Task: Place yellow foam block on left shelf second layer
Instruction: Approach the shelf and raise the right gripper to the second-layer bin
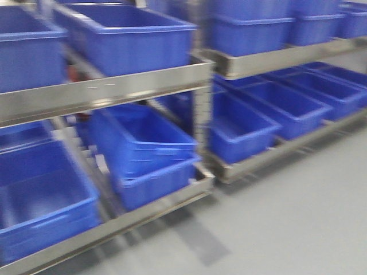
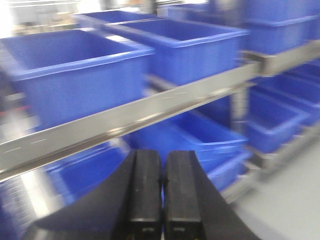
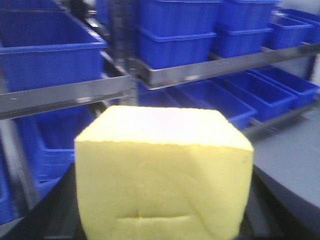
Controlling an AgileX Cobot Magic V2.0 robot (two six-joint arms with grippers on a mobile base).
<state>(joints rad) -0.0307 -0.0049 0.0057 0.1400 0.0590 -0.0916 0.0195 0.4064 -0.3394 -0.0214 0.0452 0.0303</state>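
Observation:
The yellow foam block [image 3: 164, 170] fills the middle of the right wrist view, pale yellow and creased along its lower front. My right gripper [image 3: 163, 217] is shut on it; a dark finger [image 3: 57, 210] shows at each side, and the block hides the tips. My left gripper [image 2: 163, 156] is open, its black pads slightly apart with nothing between them. It points at the left shelf's steel rail [image 2: 150, 107]. In the exterior view the left shelf [image 1: 114, 89] shows an upper and a lower level, both carrying blue bins. Neither gripper appears in that view.
Blue bins sit on the upper level [image 1: 135, 34] and lower level [image 1: 143, 149] of the left shelf. A second shelf [image 1: 275, 60] stands to the right, its bins [image 1: 246, 126] open-topped. A steel post [image 1: 200, 114] separates them. Grey floor [image 1: 287, 217] lies in front.

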